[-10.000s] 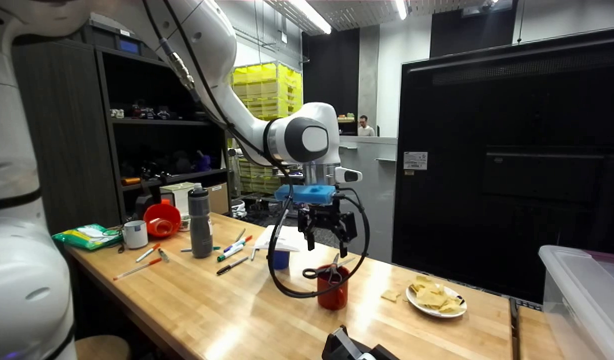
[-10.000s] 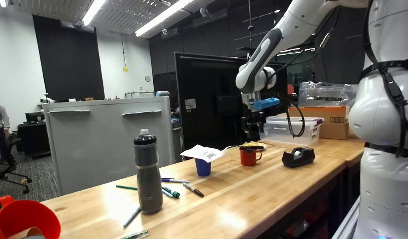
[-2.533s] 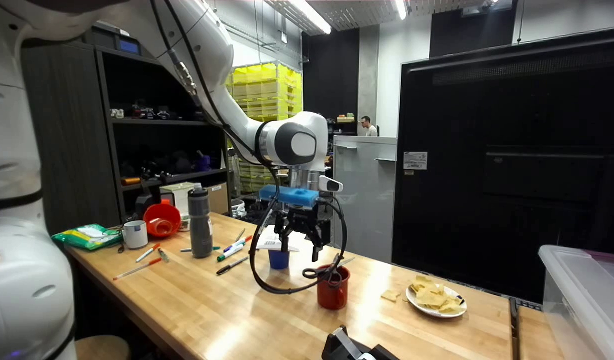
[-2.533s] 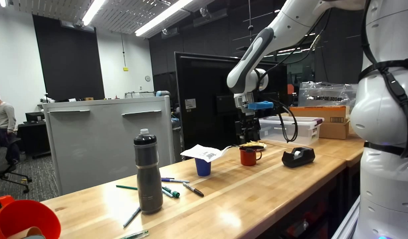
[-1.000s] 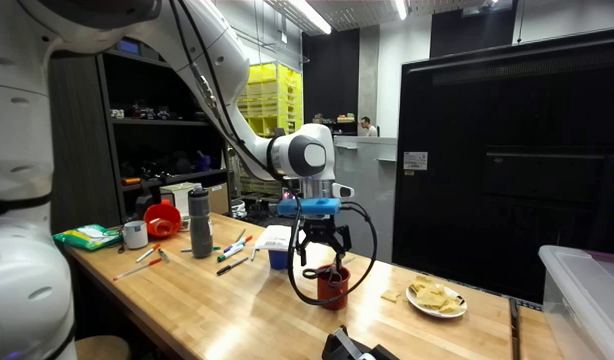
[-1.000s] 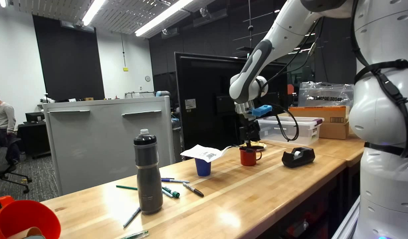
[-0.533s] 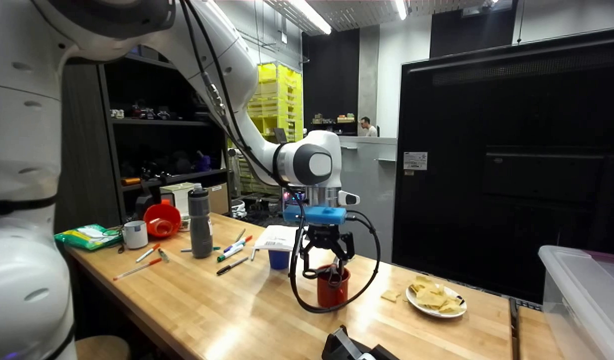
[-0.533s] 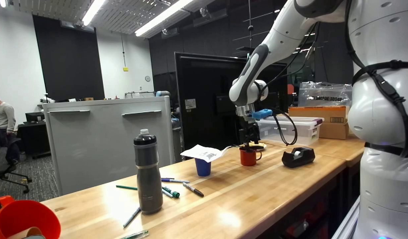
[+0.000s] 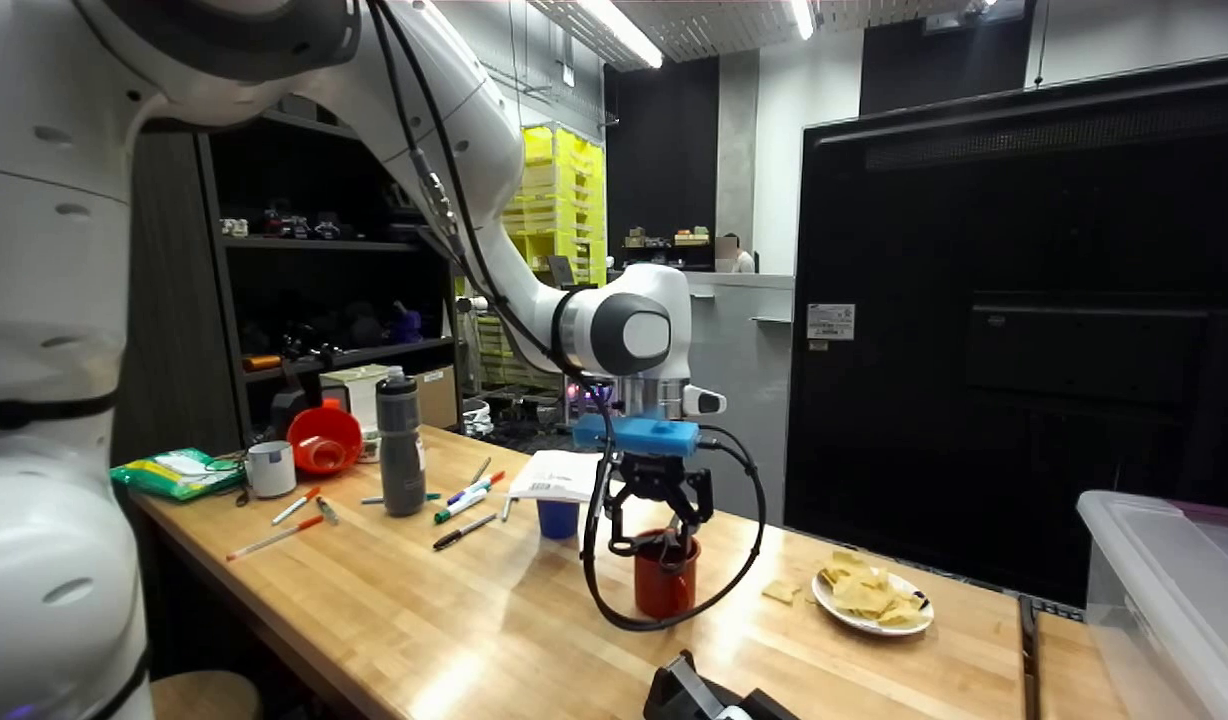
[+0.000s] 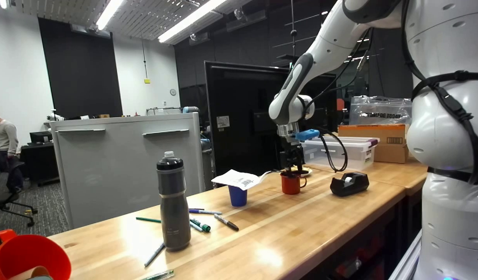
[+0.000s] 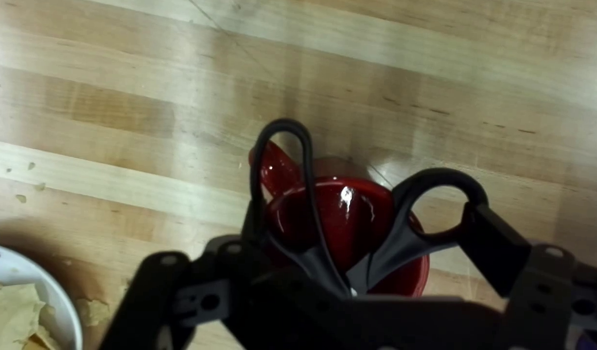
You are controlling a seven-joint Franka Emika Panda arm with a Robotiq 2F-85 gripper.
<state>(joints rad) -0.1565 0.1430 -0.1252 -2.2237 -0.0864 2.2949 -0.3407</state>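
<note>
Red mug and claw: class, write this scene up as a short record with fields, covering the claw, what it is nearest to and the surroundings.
Position: claw pointing down at the mouth of the red mug
Opening: wide open
Nearest thing: black-handled scissors at the mug's mouth, handles spread apart
Contact with scissors: cannot be told
Surface: wooden table, mug upright on it
Around: white plate of tortilla chips; black tape dispenser
Also on the table: blue cup with printed paper over its top; grey water bottle
</note>
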